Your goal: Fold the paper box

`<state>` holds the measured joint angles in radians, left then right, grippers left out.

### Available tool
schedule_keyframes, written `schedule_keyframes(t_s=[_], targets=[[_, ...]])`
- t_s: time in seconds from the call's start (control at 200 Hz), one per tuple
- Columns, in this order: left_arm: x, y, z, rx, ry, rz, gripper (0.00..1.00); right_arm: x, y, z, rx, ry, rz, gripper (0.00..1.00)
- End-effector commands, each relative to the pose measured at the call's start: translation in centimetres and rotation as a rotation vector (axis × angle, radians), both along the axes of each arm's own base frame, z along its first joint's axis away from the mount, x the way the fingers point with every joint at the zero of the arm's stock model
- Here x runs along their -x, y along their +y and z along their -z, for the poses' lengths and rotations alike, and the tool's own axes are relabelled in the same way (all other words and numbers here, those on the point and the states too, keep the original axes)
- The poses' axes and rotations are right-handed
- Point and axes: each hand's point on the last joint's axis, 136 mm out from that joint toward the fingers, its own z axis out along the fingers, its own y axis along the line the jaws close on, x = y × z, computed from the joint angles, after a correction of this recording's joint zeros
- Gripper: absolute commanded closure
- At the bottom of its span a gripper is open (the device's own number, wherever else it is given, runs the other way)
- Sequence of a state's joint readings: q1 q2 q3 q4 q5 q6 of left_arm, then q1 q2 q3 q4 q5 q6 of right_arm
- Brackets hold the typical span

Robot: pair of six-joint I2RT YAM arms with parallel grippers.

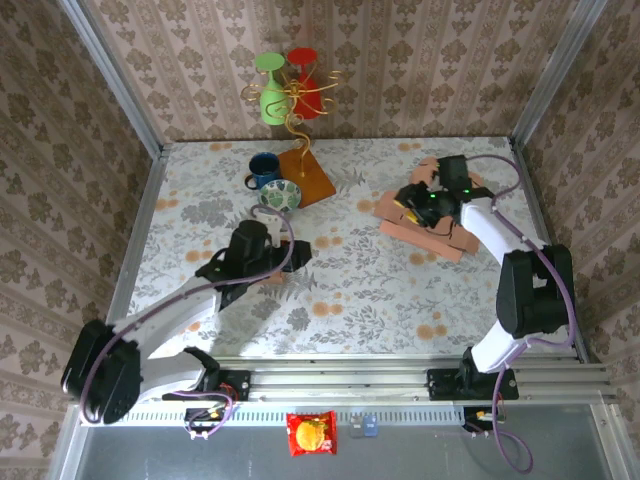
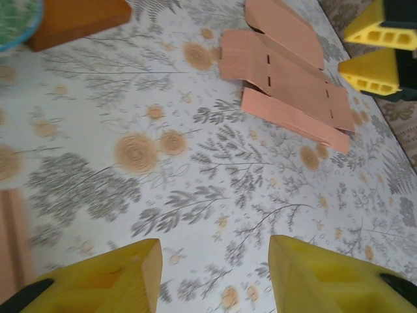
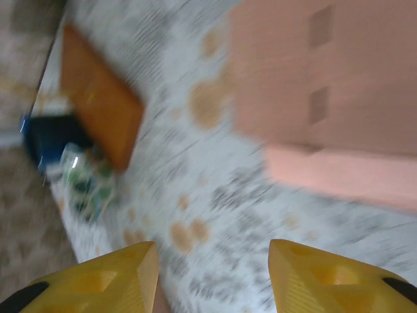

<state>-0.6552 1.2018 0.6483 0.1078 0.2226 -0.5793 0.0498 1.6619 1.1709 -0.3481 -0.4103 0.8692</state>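
The paper box (image 1: 432,226) is a flat salmon cardboard blank lying unfolded at the right of the table. It also appears in the left wrist view (image 2: 280,78) and, blurred, in the right wrist view (image 3: 326,85). My right gripper (image 1: 412,205) hovers over the blank's left part, open, with bare tablecloth between its yellow fingers (image 3: 214,251). My left gripper (image 1: 293,256) is at mid table, well left of the blank, open and holding nothing (image 2: 215,251). A pink strip (image 2: 12,241) lies at the left edge of the left wrist view.
A blue cup (image 1: 264,167), a patterned bowl (image 1: 279,195) and an orange board (image 1: 312,175) sit at the back centre. A wire stand with green and red glasses (image 1: 290,85) rises behind them. Metal frame posts and walls close in the table sides.
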Motion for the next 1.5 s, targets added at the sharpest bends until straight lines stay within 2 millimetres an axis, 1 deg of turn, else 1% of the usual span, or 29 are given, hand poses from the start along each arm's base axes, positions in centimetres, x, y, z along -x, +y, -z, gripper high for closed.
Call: schedule_keyframes(t_s=[0.0, 0.065, 0.13, 0.2, 0.25, 0.32, 0.39, 0.42, 0.485, 0.615, 0.75, 0.865, 0.93, 1.0, 1.025, 1.065, 1.18, 1.26, 1.37, 1.395, 1.415, 1.43, 1.44, 1.455, 1.495], targets=[[-1.3, -3.3, -2.3, 0.107, -0.009, 0.028, 0.54, 0.0, -3.4, 3.3, -0.047, 0.119, 0.123, 0.51], [-1.6, -4.6, -2.1, 0.132, 0.013, 0.028, 0.54, -1.1, -5.4, 4.2, -0.065, 0.133, 0.179, 0.51], [-1.8, -5.7, -2.1, 0.149, 0.021, 0.029, 0.55, -2.1, -6.6, 5.0, -0.057, 0.151, 0.204, 0.51], [-1.6, -6.6, -2.0, 0.142, 0.026, 0.043, 0.55, -2.6, -7.0, 6.5, -0.046, 0.204, 0.199, 0.51], [-1.6, -6.8, -1.8, 0.134, 0.035, 0.048, 0.55, -2.6, -6.7, 7.8, -0.052, 0.259, 0.178, 0.51], [-1.7, -6.8, -1.6, 0.132, 0.042, 0.038, 0.55, -2.1, -5.6, 9.7, -0.058, 0.332, 0.134, 0.52], [-1.9, -6.3, -1.4, 0.126, 0.050, 0.009, 0.55, -1.6, -3.9, 10.6, -0.049, 0.358, 0.072, 0.52], [-2.0, -6.1, -1.2, 0.127, 0.057, -0.005, 0.55, -0.6, -3.2, 11.2, -0.042, 0.398, 0.044, 0.52], [-2.3, -5.6, -0.9, 0.138, 0.081, -0.039, 0.54, 0.4, -1.4, 11.7, -0.021, 0.418, -0.026, 0.52], [-2.8, -4.7, 0.0, 0.166, 0.149, -0.119, 0.54, 3.3, 1.7, 12.5, 0.019, 0.451, -0.145, 0.52], [-2.9, -4.5, 1.0, 0.202, 0.229, -0.189, 0.53, 6.1, 4.1, 12.6, 0.049, 0.454, -0.243, 0.53], [-2.7, -5.1, 2.2, 0.235, 0.328, -0.241, 0.52, 7.9, 5.3, 11.8, 0.066, 0.427, -0.289, 0.53], [-2.5, -5.5, 3.4, 0.251, 0.406, -0.287, 0.52, 8.5, 5.8, 11.0, 0.063, 0.399, -0.292, 0.53], [-2.2, -5.7, 4.8, 0.285, 0.504, -0.361, 0.52, 8.8, 6.1, 9.8, 0.056, 0.364, -0.287, 0.52], [-2.1, -5.8, 5.2, 0.303, 0.532, -0.384, 0.53, 8.2, 6.3, 9.1, 0.049, 0.323, -0.284, 0.52], [-1.8, -5.9, 5.9, 0.321, 0.575, -0.423, 0.53, 7.9, 6.5, 8.3, 0.045, 0.292, -0.279, 0.51], [-1.9, -6.5, 6.5, 0.380, 0.612, -0.503, 0.53, 7.0, 6.5, 5.5, 0.032, 0.203, -0.249, 0.51], [-2.1, -6.8, 6.9, 0.411, 0.638, -0.546, 0.53, 6.9, 6.4, 3.5, 0.016, 0.142, -0.212, 0.50], [-1.7, -6.7, 8.1, 0.437, 0.673, -0.623, 0.53, 7.7, 5.9, 1.4, -0.028, 0.060, -0.134, 0.50], [-1.6, -6.6, 8.4, 0.438, 0.681, -0.637, 0.53, 7.8, 5.8, 0.6, -0.044, 0.033, -0.112, 0.50], [-1.5, -6.7, 8.5, 0.442, 0.684, -0.641, 0.53, 8.1, 5.6, 0.2, -0.055, 0.018, -0.094, 0.50], [-1.5, -6.6, 8.7, 0.445, 0.685, -0.648, 0.53, 8.4, 5.5, 0.5, -0.059, 0.019, -0.083, 0.49], [-1.4, -6.6, 8.8, 0.446, 0.688, -0.651, 0.53, 8.5, 5.4, -0.3, -0.069, -0.004, -0.073, 0.49], [-1.4, -6.6, 9.0, 0.450, 0.691, -0.657, 0.53, 8.7, 5.4, -0.8, -0.078, -0.022, -0.062, 0.49], [-1.2, -6.6, 9.4, 0.456, 0.704, -0.675, 0.53, 9.3, 5.1, -1.2, -0.099, -0.042, -0.031, 0.49]])
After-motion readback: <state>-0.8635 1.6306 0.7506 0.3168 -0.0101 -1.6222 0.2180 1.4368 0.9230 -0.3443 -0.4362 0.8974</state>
